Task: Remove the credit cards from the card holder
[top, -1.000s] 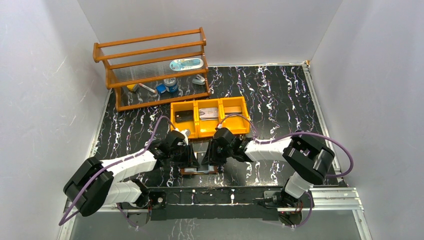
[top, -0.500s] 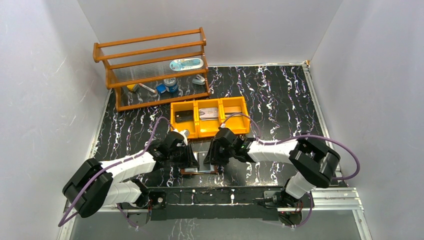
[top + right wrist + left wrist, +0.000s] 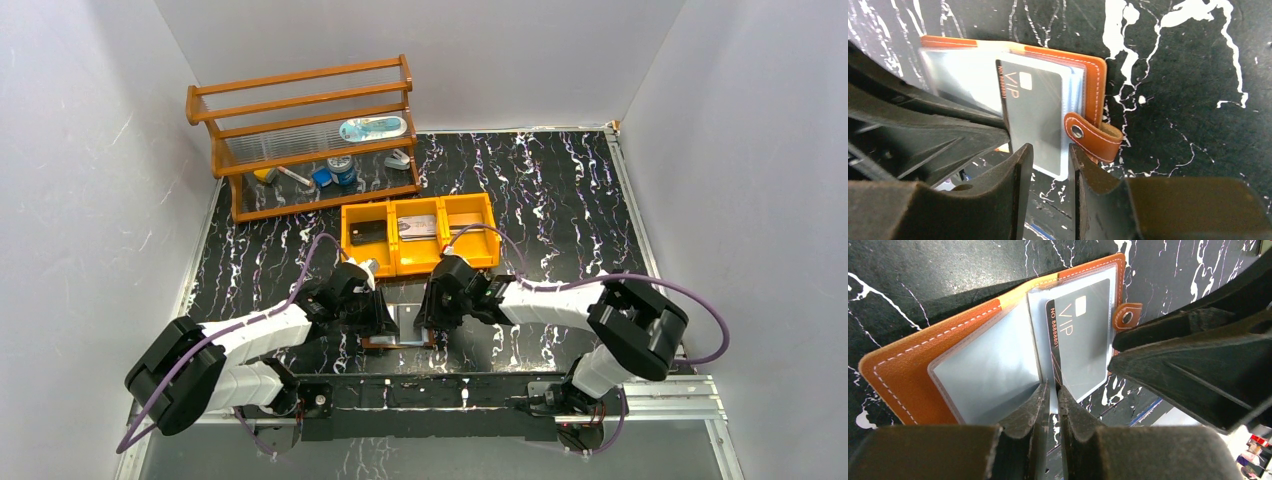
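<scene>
From above, the wallet point(image 3: 405, 322) lies open on the table point(image 3: 540, 190) just before the arm bases, well short of the tray point(image 3: 440, 268) and the rack point(image 3: 300, 130) behind it. The left gripper point(image 3: 385, 322) and right gripper point(image 3: 428, 318) meet over the wallet from either side, hiding most of it.

In the left wrist view, the wallet's leather is spread flat and its sleeves point(image 3: 983, 375) fan up from the spine. A dark card point(image 3: 1083, 335) marked VIP sits in the raised sleeve. The left fingers are pressed almost together on that leaf's near edge, where the card's dark strip runs down between them. Whether they pinch the card itself or only the plastic over it is hard to tell.

In the right wrist view, the right fingers stand apart, one on each side of the sleeve's lower corner, just beside the tab point(image 3: 1093, 137). They do not press on the sleeve.
</scene>
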`<state>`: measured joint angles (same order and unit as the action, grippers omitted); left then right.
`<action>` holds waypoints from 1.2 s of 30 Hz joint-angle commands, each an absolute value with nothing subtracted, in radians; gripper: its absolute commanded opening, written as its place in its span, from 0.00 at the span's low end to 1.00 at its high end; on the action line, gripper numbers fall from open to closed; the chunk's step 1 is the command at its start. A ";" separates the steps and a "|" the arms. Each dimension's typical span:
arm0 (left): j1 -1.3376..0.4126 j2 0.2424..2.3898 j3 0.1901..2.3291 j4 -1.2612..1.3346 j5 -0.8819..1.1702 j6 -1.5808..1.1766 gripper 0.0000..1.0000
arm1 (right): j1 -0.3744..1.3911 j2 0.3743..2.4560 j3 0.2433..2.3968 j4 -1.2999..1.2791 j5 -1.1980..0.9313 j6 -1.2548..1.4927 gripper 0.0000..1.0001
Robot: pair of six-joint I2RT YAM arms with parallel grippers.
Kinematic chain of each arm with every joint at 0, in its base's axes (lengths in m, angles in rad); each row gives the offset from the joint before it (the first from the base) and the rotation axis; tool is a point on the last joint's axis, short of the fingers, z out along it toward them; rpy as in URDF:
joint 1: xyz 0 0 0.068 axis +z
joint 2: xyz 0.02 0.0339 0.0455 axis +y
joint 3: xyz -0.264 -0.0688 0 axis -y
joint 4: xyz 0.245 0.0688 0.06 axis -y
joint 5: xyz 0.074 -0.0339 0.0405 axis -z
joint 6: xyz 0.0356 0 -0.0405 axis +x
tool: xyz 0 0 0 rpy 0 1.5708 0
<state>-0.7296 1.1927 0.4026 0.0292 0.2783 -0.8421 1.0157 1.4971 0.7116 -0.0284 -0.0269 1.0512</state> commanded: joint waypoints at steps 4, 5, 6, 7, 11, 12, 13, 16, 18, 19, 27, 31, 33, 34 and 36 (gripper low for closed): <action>-0.734 1.184 0.406 0.038 0.296 -0.841 0.12 | 1.019 1.572 0.724 0.054 -0.071 1.049 0.38; -0.734 1.185 0.406 0.041 0.296 -0.841 0.12 | 1.019 1.580 0.723 0.060 -0.074 1.048 0.37; -0.735 1.187 0.407 0.041 0.297 -0.841 0.13 | 1.020 1.583 0.722 0.068 -0.079 1.048 0.35; -0.735 1.189 0.407 0.045 0.300 -0.841 0.14 | 1.020 1.585 0.721 0.075 -0.081 1.047 0.32; -0.734 1.195 0.400 0.065 0.306 -0.850 0.16 | 1.020 1.581 0.715 0.081 -0.078 1.049 0.23; -0.735 1.194 0.395 0.075 0.308 -0.857 0.16 | 1.019 1.580 0.712 0.085 -0.078 1.051 0.22; -0.734 1.193 0.391 0.087 0.308 -0.864 0.17 | 1.020 1.581 0.708 0.087 -0.080 1.055 0.22; -0.734 1.185 0.371 0.133 0.315 -0.899 0.16 | 1.019 1.590 0.692 0.094 -0.081 1.066 0.21; -0.735 1.172 0.347 0.181 0.316 -0.933 0.14 | 1.020 1.596 0.672 0.121 -0.092 1.079 0.21; -0.734 1.167 0.333 0.211 0.317 -0.953 0.12 | 1.019 1.598 0.661 0.137 -0.096 1.086 0.21; -0.735 1.110 0.234 0.357 0.305 -1.040 0.00 | 1.017 1.607 0.610 0.183 -0.093 1.118 0.20; -0.735 1.064 0.222 0.352 0.296 -1.040 0.00 | 1.007 1.608 0.600 0.193 -0.092 1.119 0.20; -0.734 1.043 0.213 0.347 0.291 -1.039 0.00 | 1.000 1.606 0.585 0.227 -0.109 1.126 0.18; -0.734 1.030 0.210 0.347 0.293 -1.038 0.00 | 0.995 1.604 0.576 0.241 -0.118 1.130 0.17; -0.732 1.010 0.204 0.344 0.292 -1.036 0.00 | 0.988 1.601 0.560 0.265 -0.131 1.138 0.17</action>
<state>-0.7223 1.0645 0.2081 0.2798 0.2695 -1.0233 0.9909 1.5703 0.6056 0.2249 -0.1211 1.1240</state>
